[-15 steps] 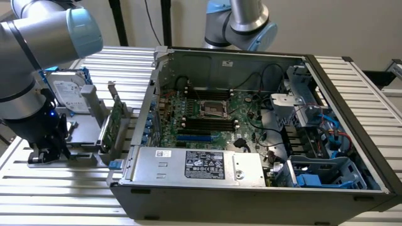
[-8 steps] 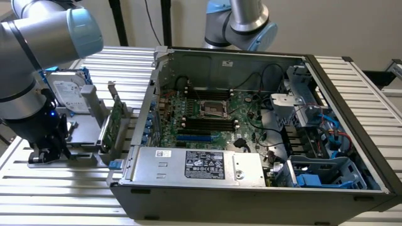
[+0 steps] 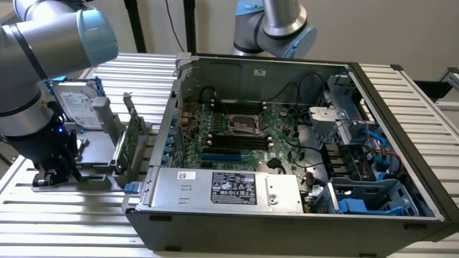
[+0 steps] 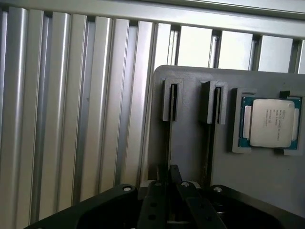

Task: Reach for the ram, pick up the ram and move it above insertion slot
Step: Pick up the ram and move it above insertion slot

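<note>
1. At the exterior view's left, end effector (image 3: 54, 174) low over gray holder (image 3: 93, 161) on bench (image 3: 64, 215); fingertips hard to make out against dark housing.
2. Wrist view: end effector (image 4: 169, 174) pinched narrow on ram (image 4: 168, 138), seen edge-on as thin line; chips unreadable.
3. Ram on edge in holder, long axis running from fingers to slotted post (image 4: 170, 102).

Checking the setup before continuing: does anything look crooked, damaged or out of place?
Nothing stands out. The processor lies square in its recess on the grey holder, the expansion card stands upright beside the computer case, and the tool hangs at the holder.
</note>
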Controlling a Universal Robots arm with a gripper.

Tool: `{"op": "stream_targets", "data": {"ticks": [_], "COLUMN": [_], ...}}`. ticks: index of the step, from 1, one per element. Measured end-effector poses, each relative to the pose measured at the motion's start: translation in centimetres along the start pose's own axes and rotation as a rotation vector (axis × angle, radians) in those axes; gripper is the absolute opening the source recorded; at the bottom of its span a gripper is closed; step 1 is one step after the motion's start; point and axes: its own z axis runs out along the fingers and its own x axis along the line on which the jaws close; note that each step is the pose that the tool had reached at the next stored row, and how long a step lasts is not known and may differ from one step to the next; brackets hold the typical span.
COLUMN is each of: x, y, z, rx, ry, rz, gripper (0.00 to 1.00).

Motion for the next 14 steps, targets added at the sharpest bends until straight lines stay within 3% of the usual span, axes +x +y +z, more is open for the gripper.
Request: {"op": "stream_targets", "data": {"ticks": [6, 14], "x": [0.0, 0.0], "y": [-0.01, 0.0], "z": [-0.16, -1.31], "rx": [-0.0003, -0.0011], "ry": [0.0, -0.0001], "rz": [0.003, 0.003], "gripper": [0.14, 0.14]}}
